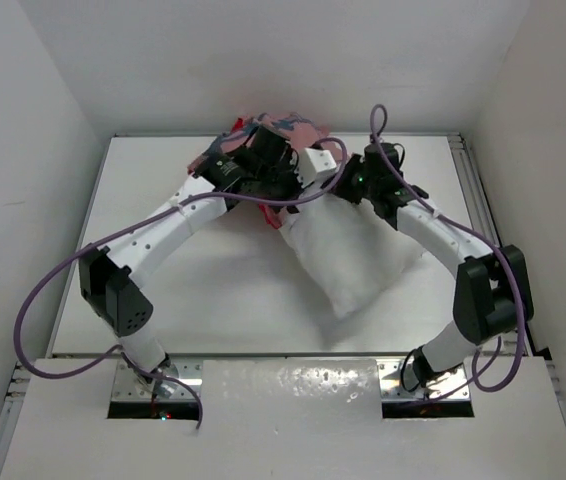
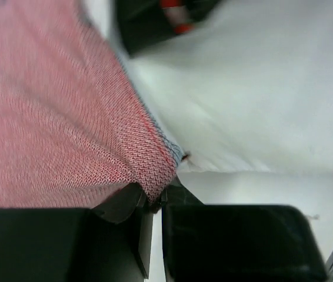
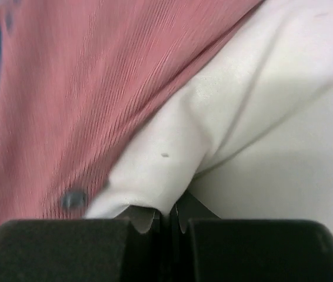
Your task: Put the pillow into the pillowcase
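The white pillow is held up off the table, its near corner pointing toward me. The red-orange pillowcase is bunched at the far edge behind both wrists. My left gripper is shut on the pillowcase's hem; the left wrist view shows red fabric pinched between its fingers, with the pillow to the right. My right gripper is shut on a fold of the pillow beside the pillowcase, which overlaps the pillow's far end.
The white table is walled by white panels on the left, right and back. Purple cables loop off both arms. A metal rail runs along the table's right edge.
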You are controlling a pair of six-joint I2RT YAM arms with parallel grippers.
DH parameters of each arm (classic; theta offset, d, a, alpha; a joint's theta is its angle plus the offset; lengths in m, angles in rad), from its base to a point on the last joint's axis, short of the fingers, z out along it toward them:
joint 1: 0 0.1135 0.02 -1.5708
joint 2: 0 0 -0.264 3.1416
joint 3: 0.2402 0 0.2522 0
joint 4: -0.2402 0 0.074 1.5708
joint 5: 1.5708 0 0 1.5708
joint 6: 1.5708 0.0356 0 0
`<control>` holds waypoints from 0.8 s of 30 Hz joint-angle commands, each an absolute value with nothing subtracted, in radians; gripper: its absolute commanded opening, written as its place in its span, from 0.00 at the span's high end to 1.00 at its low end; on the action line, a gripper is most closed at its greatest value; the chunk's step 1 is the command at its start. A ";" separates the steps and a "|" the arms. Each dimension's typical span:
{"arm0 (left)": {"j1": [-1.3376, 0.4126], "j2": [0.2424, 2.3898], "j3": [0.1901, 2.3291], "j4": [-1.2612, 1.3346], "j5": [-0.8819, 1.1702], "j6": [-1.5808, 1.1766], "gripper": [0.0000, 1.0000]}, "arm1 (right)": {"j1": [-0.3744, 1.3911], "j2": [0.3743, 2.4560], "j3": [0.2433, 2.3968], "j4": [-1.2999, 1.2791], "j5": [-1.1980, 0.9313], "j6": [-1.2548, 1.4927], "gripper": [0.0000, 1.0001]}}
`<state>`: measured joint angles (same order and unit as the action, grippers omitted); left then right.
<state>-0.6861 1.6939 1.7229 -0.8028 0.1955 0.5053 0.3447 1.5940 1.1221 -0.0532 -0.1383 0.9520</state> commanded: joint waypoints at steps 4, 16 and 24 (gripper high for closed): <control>-0.779 1.695 1.931 -0.995 0.532 0.615 1.00 | 0.363 1.496 1.189 0.417 0.058 1.246 1.00; -0.629 1.680 1.829 -0.910 0.588 0.497 0.85 | 0.523 1.451 1.002 0.140 0.121 1.092 1.00; -0.529 1.640 1.868 -0.958 0.631 0.532 0.01 | 0.537 1.287 0.914 -0.102 0.133 0.835 0.01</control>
